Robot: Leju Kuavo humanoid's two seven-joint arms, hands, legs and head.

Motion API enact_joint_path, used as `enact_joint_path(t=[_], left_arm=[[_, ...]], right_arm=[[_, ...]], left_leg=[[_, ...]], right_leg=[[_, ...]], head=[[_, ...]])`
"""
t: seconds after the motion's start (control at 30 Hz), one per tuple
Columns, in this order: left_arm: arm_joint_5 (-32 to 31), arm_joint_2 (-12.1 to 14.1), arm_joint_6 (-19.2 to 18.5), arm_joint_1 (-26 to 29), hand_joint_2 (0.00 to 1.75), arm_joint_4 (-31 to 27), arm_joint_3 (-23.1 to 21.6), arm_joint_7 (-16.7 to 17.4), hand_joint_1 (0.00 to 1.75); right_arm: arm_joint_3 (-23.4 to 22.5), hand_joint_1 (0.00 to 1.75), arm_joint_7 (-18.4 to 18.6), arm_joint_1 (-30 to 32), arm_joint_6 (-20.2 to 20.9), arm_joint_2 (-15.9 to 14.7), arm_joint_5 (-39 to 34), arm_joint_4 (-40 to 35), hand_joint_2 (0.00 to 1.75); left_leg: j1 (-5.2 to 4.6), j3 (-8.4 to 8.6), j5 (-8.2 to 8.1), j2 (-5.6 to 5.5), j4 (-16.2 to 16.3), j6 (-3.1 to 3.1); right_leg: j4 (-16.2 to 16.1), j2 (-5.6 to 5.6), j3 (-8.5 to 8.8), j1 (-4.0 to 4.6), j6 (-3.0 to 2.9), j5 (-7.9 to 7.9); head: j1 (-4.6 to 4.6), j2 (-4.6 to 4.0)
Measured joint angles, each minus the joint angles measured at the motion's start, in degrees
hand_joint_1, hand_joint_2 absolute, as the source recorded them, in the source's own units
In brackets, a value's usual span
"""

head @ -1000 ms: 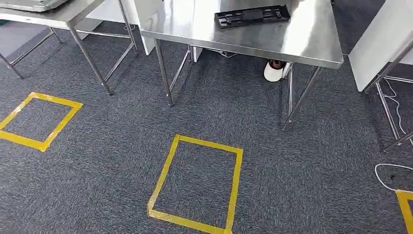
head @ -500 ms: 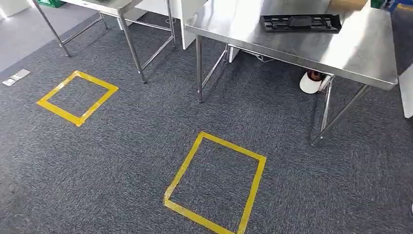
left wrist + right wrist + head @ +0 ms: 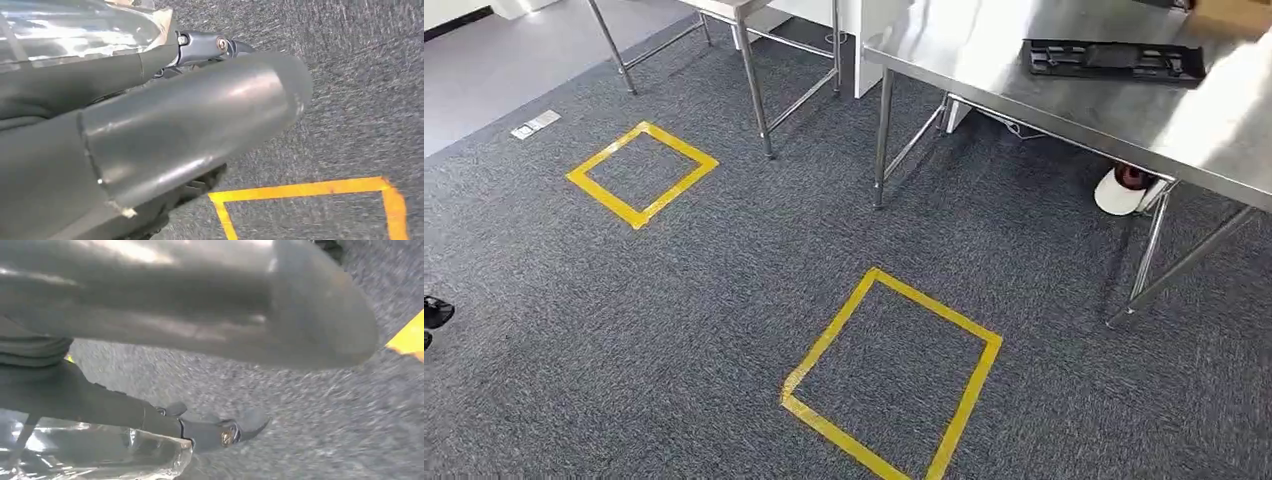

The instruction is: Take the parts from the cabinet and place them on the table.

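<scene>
I am looking down at grey carpet (image 3: 674, 330), which is taking up most of my head view. The steel table (image 3: 984, 50) is standing at about 1 o'clock, its near edge slanting away toward 3 o'clock. One yellow tape square (image 3: 820, 345) is lying on the floor just ahead at 12 o'clock, and a second yellow square (image 3: 604, 200) is lying farther off at 10 o'clock.

A black part (image 3: 1114, 60) is resting on the tabletop at 1 o'clock, well apart from both my hands. Its long axis is running roughly 9 to 3 across my view, so it is lying broadside to me; it is sitting on my right arm's side, so I am judging that arm the nearer. It looks already placed, and I cannot tell which way the cabinet is lying for the next part.

My left hand (image 3: 190, 130) is hanging over the carpet beside a corner of yellow tape, and my right hand (image 3: 200, 315) is hanging over the carpet too. In both wrist views the thumb is hiding most of the fingers, so I cannot tell whether either hand is open or closed, or holding anything.
</scene>
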Motion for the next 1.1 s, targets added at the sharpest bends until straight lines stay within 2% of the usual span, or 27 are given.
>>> enact_joint_path(t=[0.03,0.1,0.13,0.17,0.2,0.27,0.3,0.33,0.37,0.43,0.47,0.5,0.53,0.6,0.63,0.67,0.7,0.73,0.77,0.8,0.83,0.87,0.93,0.97,1.0,1.03,1.1], left_arm=[[0.0,-0.1,0.0,0.0,0.00,0.0,0.0,-0.2,0.00],[0.0,-0.2,0.1,0.4,0.00,0.0,0.0,-0.4,0.00],[0.1,-0.3,0.2,0.4,0.00,0.1,0.0,-0.4,0.00],[0.1,-0.5,0.2,0.6,0.00,0.1,0.0,-0.5,0.00],[0.2,-0.6,0.4,0.6,0.00,0.1,0.0,-0.5,0.00],[0.2,-0.7,0.3,0.5,0.00,0.1,0.1,-0.5,0.00],[0.2,-0.7,0.6,0.6,0.00,0.1,0.1,-0.5,0.00],[0.5,-0.8,0.8,0.6,0.00,0.2,0.1,-0.5,0.00],[0.6,-0.8,0.9,0.7,0.00,0.2,0.1,-0.4,0.00],[0.6,-0.8,1.1,0.8,0.00,0.2,0.2,-0.2,0.00],[0.6,-0.9,1.1,0.8,0.00,0.2,0.2,-0.2,0.00],[0.5,-0.9,1.1,0.7,0.00,0.2,0.2,-0.2,0.00],[0.4,-0.9,1.1,0.7,0.00,0.2,0.2,-0.1,0.00],[-0.4,-1.0,0.7,1.1,0.00,0.2,0.3,0.0,0.00],[-0.6,-1.1,1.3,1.2,0.00,0.4,0.3,0.0,0.00],[-0.8,-1.4,2.1,1.1,0.00,0.4,0.2,0.0,0.00],[-1.1,-1.7,2.8,0.8,0.00,0.4,0.2,0.0,0.00],[-1.2,-2.0,3.1,0.6,0.00,0.4,0.2,0.0,0.00],[-1.2,-2.2,3.2,0.5,0.00,0.4,0.1,0.0,0.00],[-1.2,-2.4,3.2,0.4,0.00,0.4,0.1,-0.1,0.00],[-1.2,-2.7,3.3,0.4,0.00,0.4,0.0,-0.1,0.00],[-1.2,-2.8,3.3,0.4,0.00,0.4,0.0,-0.1,0.00],[-1.8,-2.9,2.9,0.3,0.00,0.4,-0.1,-0.2,0.00],[-2.0,-2.9,2.6,0.3,0.00,0.3,-0.2,-0.4,0.00],[-2.4,-3.2,2.3,0.2,0.00,0.3,-0.5,-0.4,0.00],[-2.4,-3.4,2.1,0.1,0.00,0.2,-0.6,-0.6,0.00],[-2.8,-3.6,1.8,0.2,0.00,0.2,-0.9,-0.9,0.00]], right_arm=[[0.3,0.00,0.1,-0.1,0.0,0.1,0.4,0.0,0.00],[0.9,0.00,0.5,-0.4,0.0,0.4,1.0,0.0,0.00],[1.2,0.00,0.7,-0.5,0.0,0.5,1.3,0.0,0.00],[1.5,0.00,0.7,-0.6,0.0,0.5,1.4,0.0,0.00],[1.6,0.00,0.8,-0.5,0.0,0.7,1.4,0.0,0.00],[1.8,0.00,0.8,-0.2,0.1,0.8,1.4,0.1,0.00],[1.8,0.00,1.0,-0.1,0.1,0.8,1.6,0.1,0.00],[2.0,0.00,1.1,-0.1,0.2,0.8,1.8,0.1,0.00],[2.2,0.00,1.2,0.0,0.2,0.8,2.2,0.1,0.00],[2.6,0.00,1.2,-0.1,0.2,0.8,2.7,0.1,0.00],[2.8,0.00,1.3,-0.2,0.3,0.8,2.9,0.1,0.00],[3.1,0.00,1.6,-0.1,0.8,0.9,3.3,0.2,0.00],[3.3,0.00,1.9,-0.1,0.9,0.9,3.6,0.2,0.00],[3.8,0.00,2.3,-0.2,0.9,1.1,4.0,0.2,0.00],[3.8,0.00,2.3,-0.2,0.9,1.1,3.9,0.2,0.00],[3.9,0.00,2.3,-0.3,0.9,1.1,3.8,0.2,0.00],[3.9,0.00,2.3,-0.3,1.0,1.1,3.6,0.2,0.00],[4.0,0.00,2.3,-0.1,1.1,1.1,3.5,0.2,0.00],[4.0,0.00,2.3,0.1,1.1,1.1,3.4,0.2,0.00],[4.0,0.00,2.3,0.1,1.1,1.0,3.4,0.2,0.00],[4.0,0.00,2.3,0.1,1.1,0.9,3.4,0.2,0.00],[4.0,0.00,2.3,0.0,1.1,0.9,3.4,0.2,0.00],[4.0,0.00,2.4,-0.1,0.7,1.0,3.4,0.2,0.00],[4.0,0.00,2.5,0.0,0.6,1.0,3.4,0.2,0.00],[4.0,0.00,2.6,0.0,0.5,0.9,3.3,0.2,0.00],[4.0,0.00,2.6,0.0,0.3,1.0,3.3,0.2,0.00],[4.0,0.00,2.6,-0.3,0.0,1.0,3.3,0.2,0.00]], left_leg=[[-0.20,-0.24,-0.11,-1.06,0.0,0.33],[-0.76,-0.55,-0.05,-2.39,-0.1,1.15],[-0.32,-0.21,0.64,-3.25,-0.8,2.04],[-0.34,-0.31,0.94,-3.73,-1.1,2.49],[-0.22,-0.49,1.24,-4.36,-1.2,3.00],[-0.28,-0.93,1.40,-6.23,-1.2,3.20],[-0.34,-1.02,1.45,-7.29,-1.2,3.24],[-0.34,-1.01,1.48,-8.29,-1.1,3.20],[-0.33,-0.94,1.52,-9.28,-1.1,3.14],[-0.25,-0.84,1.59,-11.05,-1.0,2.95],[-0.21,-0.92,1.67,-11.86,-1.0,2.72],[-0.75,-1.40,1.55,-12.64,-0.3,2.19],[-0.59,-1.63,1.58,-13.30,-0.5,1.81],[-0.31,-1.92,1.93,-14.42,-0.7,1.00],[-0.31,-2.17,2.09,-15.06,-0.6,0.70],[-0.45,-2.43,1.26,-11.65,0.3,0.57],[-0.69,-3.56,-0.75,-8.22,2.9,0.39],[-0.53,-5.65,-3.32,-6.76,7.3,0.17],[-0.34,-8.12,-5.74,-6.29,12.4,0.00],[-0.21,-10.11,-7.15,-6.06,16.4,-0.19],[-0.02,-10.94,-7.19,-5.92,18.2,-0.37],[0.21,-10.32,-5.88,-5.72,16.9,-0.50],[0.50,-5.22,-1.14,-4.46,7.7,-0.64],[0.58,-2.10,0.71,-2.43,2.4,-0.62],[-0.05,-1.21,0.06,-0.74,0.8,-0.45],[0.08,-1.29,0.27,-1.92,0.6,0.14],[-0.70,-1.67,0.20,-3.02,0.7,0.85]], right_leg=[[-0.3,-0.48,0.27,0.00,0.25,-0.07],[-0.7,-1.93,1.07,0.04,0.89,0.08],[-0.4,-1.62,1.00,0.24,1.38,-0.32],[0.9,2.15,0.46,-0.31,1.40,-1.43],[4.2,4.45,-1.04,-0.53,0.92,-3.43],[13.9,6.00,-5.68,-0.68,0.46,-7.65],[18.3,6.29,-7.85,-0.62,0.73,-8.82],[19.2,6.36,-8.50,-0.70,1.23,-8.55],[17.1,6.39,-7.64,-0.72,1.84,-7.04],[7.5,7.24,-3.57,-1.04,2.91,-2.38],[2.7,9.58,-1.76,-1.38,3.15,-0.45],[0.1,12.04,-1.47,-1.30,2.88,0.54],[0.4,11.17,-1.63,-1.37,1.97,0.58],[0.5,10.14,-1.14,-0.80,1.30,0.65],[0.2,9.39,-1.11,-1.31,0.81,0.99],[0.0,8.54,-0.84,-1.89,0.46,1.21],[0.0,7.85,-0.77,-1.73,-0.16,1.15],[0.0,6.88,-0.72,-1.50,-0.63,1.00],[0.0,5.82,-0.69,-1.27,-0.79,0.90],[0.0,4.84,-0.72,-1.20,-0.88,0.84],[0.0,4.06,-0.71,-1.15,-0.88,0.81],[0.0,3.32,-0.67,-1.15,-0.91,0.76],[0.0,2.10,-0.27,-1.26,-0.59,0.39],[0.1,1.52,0.06,-1.28,-0.21,0.14],[0.2,1.09,-0.30,-0.57,0.30,-0.21],[0.2,0.66,-0.19,-0.29,0.68,-0.43],[-0.2,-0.42,0.67,-0.29,1.15,-0.30]], head=[[0.60,0.00],[0.49,0.00],[0.62,0.00],[0.68,0.00],[0.77,0.00],[0.84,0.00],[0.88,0.00],[0.82,0.00],[0.86,0.00],[0.90,0.00],[0.99,0.00],[1.23,0.00],[0.95,0.00],[1.01,0.00],[0.90,0.00],[0.88,0.00],[0.42,0.00],[0.25,0.00],[0.31,0.00],[0.29,0.00],[0.31,0.00],[0.29,0.00],[0.27,0.00],[0.20,0.00],[0.10,0.00],[0.51,0.00],[0.88,0.00]])
